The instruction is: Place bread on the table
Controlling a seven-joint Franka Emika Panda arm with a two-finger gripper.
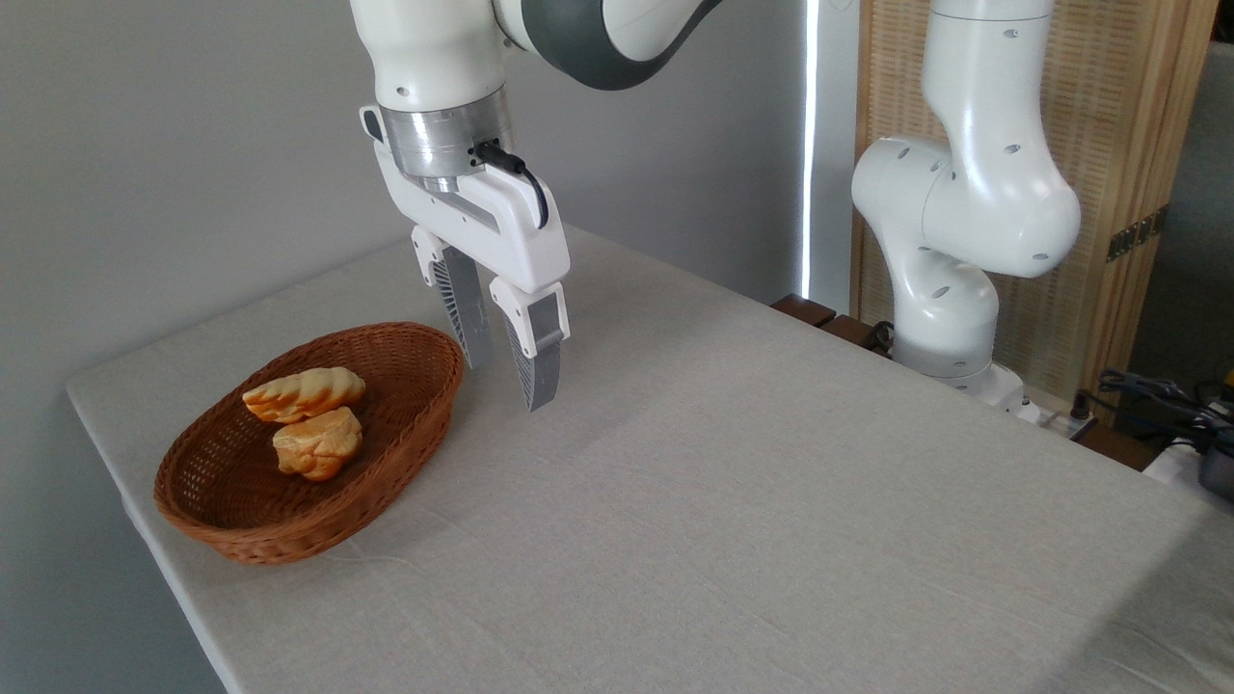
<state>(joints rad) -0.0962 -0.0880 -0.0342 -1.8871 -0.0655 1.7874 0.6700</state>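
Gripper (pixel 508 378) jaws fully open, nothing between them; it hangs just right of the basket (pixel 405 443), above the table (pixel 771 501), prob. waiting to shift left over the goods. Bread (pixel 304 393) lies in the basket's far half, touching the roll (pixel 318 443) on its near side. Count: 1 bread, 1 roll, 1 basket. Nothing out on the cloth yet.

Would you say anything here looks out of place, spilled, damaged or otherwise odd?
Nothing stands out. The bread and a small round roll lie tidily inside the wicker basket, which sits flat on the table. The cloth is smooth and clean, and the gripper hangs open and empty beside the basket.
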